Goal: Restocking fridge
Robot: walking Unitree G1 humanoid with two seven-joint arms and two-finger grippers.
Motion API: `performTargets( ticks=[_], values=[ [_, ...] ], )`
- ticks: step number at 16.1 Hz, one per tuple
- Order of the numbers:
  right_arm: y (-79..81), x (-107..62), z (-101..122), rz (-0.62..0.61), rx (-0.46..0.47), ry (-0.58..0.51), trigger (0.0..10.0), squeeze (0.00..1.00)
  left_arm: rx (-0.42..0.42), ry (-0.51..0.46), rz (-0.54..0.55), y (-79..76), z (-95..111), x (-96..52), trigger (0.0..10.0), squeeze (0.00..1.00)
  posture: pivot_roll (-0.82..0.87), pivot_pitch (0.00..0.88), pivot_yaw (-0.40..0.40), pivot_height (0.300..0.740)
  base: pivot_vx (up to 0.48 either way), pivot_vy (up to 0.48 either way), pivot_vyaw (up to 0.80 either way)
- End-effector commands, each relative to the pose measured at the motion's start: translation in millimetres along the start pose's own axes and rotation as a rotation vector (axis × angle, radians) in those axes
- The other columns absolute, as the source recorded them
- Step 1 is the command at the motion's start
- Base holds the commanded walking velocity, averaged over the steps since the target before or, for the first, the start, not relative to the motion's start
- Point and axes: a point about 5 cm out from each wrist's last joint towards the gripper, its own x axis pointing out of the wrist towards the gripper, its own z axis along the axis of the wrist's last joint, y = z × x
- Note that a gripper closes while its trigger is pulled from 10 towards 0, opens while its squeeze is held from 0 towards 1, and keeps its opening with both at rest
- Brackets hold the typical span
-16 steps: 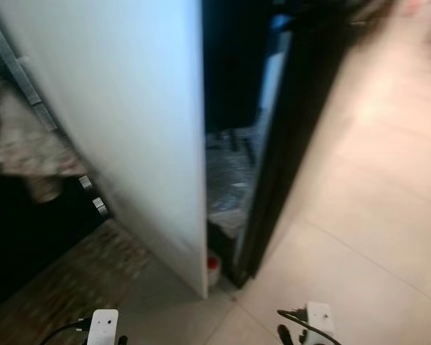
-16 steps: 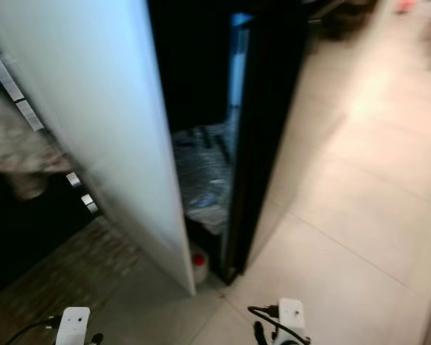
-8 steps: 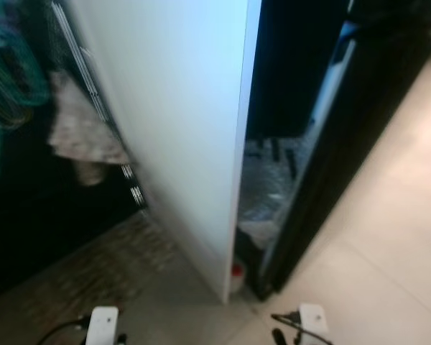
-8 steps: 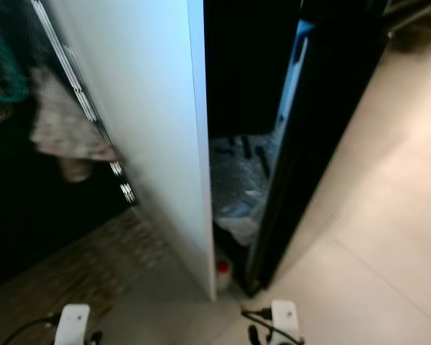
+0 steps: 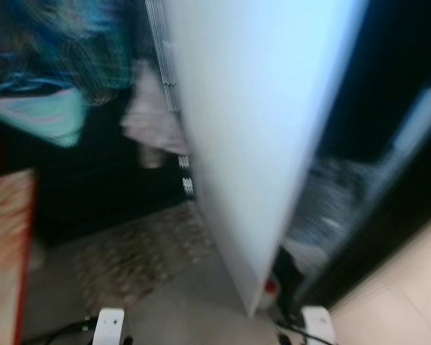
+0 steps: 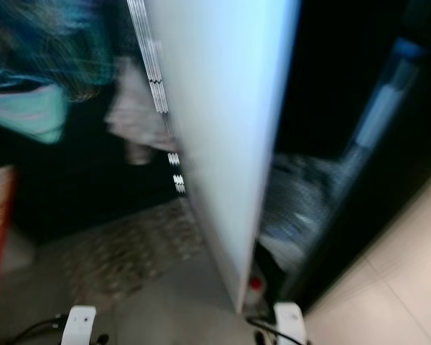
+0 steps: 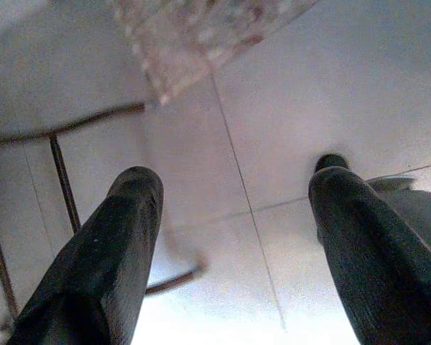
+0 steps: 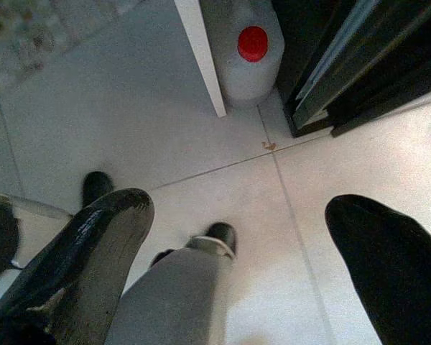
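White panel stands, blurred, straight ahead. Both arms hang low, pointing at the tiled floor [image 8: 129, 122]. The left gripper [image 7: 230, 237] and right gripper [image 8: 237, 251] each gape wide, holding nothing. A red-capped jug [image 8: 248, 54] sits at the panel's foot.

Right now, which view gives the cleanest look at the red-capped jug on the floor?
Right wrist view: the red-capped jug is sharp, seen from above, standing beside the white panel's foot. Both eye views are motion-blurred and catch little more than its red cap.
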Motion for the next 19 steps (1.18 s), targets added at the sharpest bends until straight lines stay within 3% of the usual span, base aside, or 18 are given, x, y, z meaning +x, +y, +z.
performTargets(
  ticks=[1, 7, 8, 9, 13, 15, 17, 19],
  values=[
    [8.7, 1.6, 1, 0.036, -0.007, 0.002, 10.0, 0.0, 0.017, 0.025, 0.009, 4.2, -7, -1.4, 10.0, 0.0, -0.1, 0.091, -0.002, 0.74, 0.0, 0.0, 0.8],
    [7.3, 1.3, 1, 0.032, 0.026, -0.007, 10.0, 0.0, 0.036, 0.023, -0.006, -0.3, -8, -1.7, 10.0, 0.0, -0.09, 0.086, -0.003, 0.74, 0.0, 0.0, 0.8],
    [8.8, 1.5, 1, 0.038, 0.014, 0.0, 10.0, 0.0, 0.035, 0.024, -0.004, 0.2, -8, -1.7, 10.0, 0.0, -0.09, 0.085, 0.0, 0.74, 0.0, 0.0, 0.8],
    [13.6, 1.8, -2, 0.074, -0.101, 0.028, 10.0, 0.0, 0.035, 0.027, 0.001, 1.6, -8, -1.7, 10.0, 0.0, -0.09, 0.085, 0.003, 0.74, 0.0, 0.0, 0.8],
    [8.0, 1.7, 4, 0.066, -0.077, 0.012, 10.0, 0.0, 0.037, 0.026, 0.004, 2.7, -8, -1.7, 10.0, 0.0, -0.1, 0.082, 0.005, 0.74, 0.0, 0.0, 0.8],
    [5.8, 1.7, 6, 0.067, -0.102, 0.013, 10.0, 0.0, 0.045, 0.025, -0.002, 1.6, -8, -1.8, 10.0, 0.0, -0.09, 0.074, 0.006, 0.74, 0.0, 0.0, 0.8],
    [9.7, 1.7, 4, 0.111, -0.202, 0.03, 10.0, 0.0, 0.047, 0.025, -0.003, 1.7, -9, -1.9, 10.0, 0.0, -0.1, 0.066, 0.007, 0.74, 0.0, 0.0, 0.8],
    [11.1, 2.5, 9, 0.123, -0.2, 0.01, 10.0, 0.0, 0.051, 0.025, -0.004, 1.4, -9, -2.0, 10.0, 0.0, -0.1, 0.06, 0.006, 0.74, 0.0, 0.0, 0.8]
  ],
)
